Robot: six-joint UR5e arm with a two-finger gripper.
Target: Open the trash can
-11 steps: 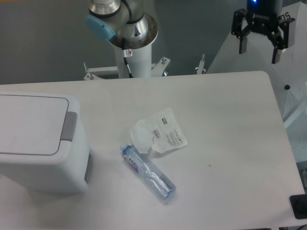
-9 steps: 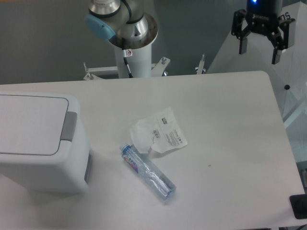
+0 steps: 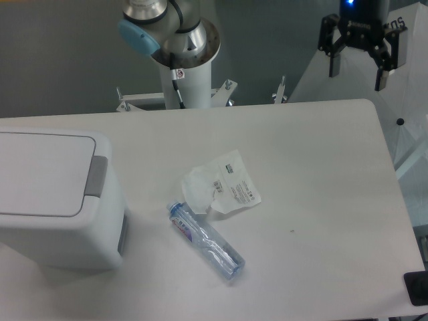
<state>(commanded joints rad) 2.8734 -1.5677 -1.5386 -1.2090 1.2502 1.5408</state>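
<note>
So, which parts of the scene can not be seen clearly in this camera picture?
- Large boxy white plastic trash can: left side cut off by the frame edge.
- Crumpled clear plastic wrapper: label print too small to read.
- Black end effector: upper part cut off by the top edge.

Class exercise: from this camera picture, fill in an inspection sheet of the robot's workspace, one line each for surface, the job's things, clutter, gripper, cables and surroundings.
Surface: white table with rounded corners, a small dark speck right of centre.
Job's things: trash can at the left edge, lid down, grey push tab facing the table's middle.
Clutter: clear plastic bottle lying on its side; crumpled plastic wrapper just behind it.
Gripper: gripper raised beyond the far right corner, fingers spread, holding nothing, far from the can.
Cables: thin cable down the arm's pedestal.
Surroundings: robot base behind the table; grey wall; a dark object at the lower right edge.
</note>
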